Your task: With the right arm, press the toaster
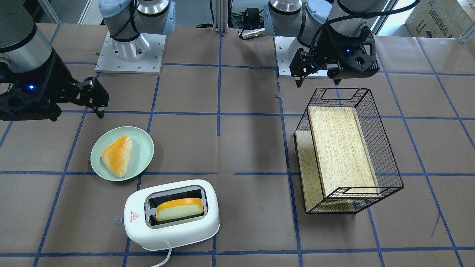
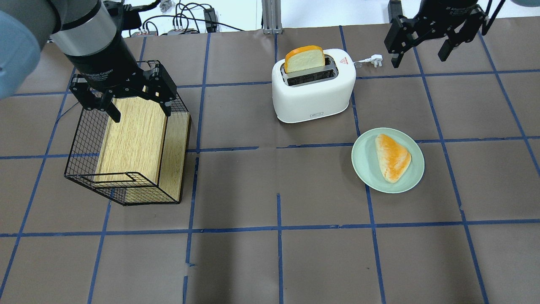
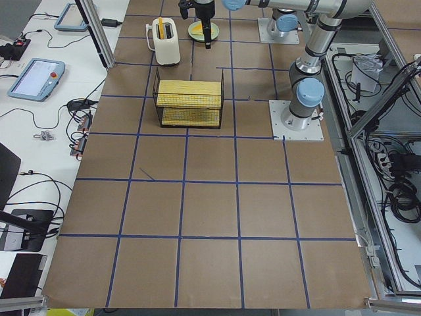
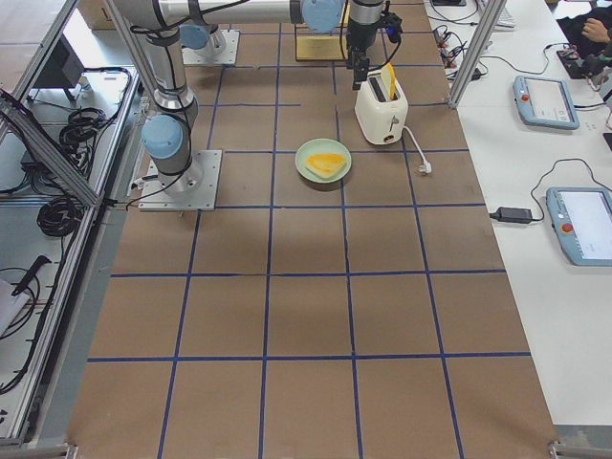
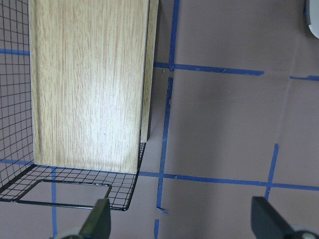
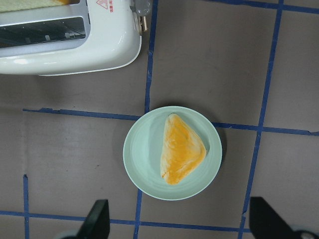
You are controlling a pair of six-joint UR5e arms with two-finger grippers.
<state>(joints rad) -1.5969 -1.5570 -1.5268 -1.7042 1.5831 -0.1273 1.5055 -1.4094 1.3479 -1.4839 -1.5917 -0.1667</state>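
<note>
The white toaster [image 1: 172, 226] [image 2: 314, 99] stands on the table with a slice of bread [image 1: 180, 209] upright in one slot. Its clear knob [image 2: 357, 64] is on the end with the red label. My right gripper [image 2: 418, 59] [image 1: 94, 102] is open and empty. It hangs in the air to the right of the toaster's knob end and touches nothing. Its wrist view [image 6: 180, 226] looks down on the plate and the toaster's end [image 6: 75, 50]. My left gripper [image 2: 141, 114] [image 1: 317, 79] is open and empty above the wire basket.
A pale green plate [image 2: 367, 169] [image 6: 144, 169] with a triangular bun [image 2: 392, 158] lies near the toaster. A black wire basket [image 2: 84, 139] [image 5: 30, 184] holding wooden boards [image 2: 135, 135] stands on my left. The toaster's plug [image 2: 375, 60] lies by the knob.
</note>
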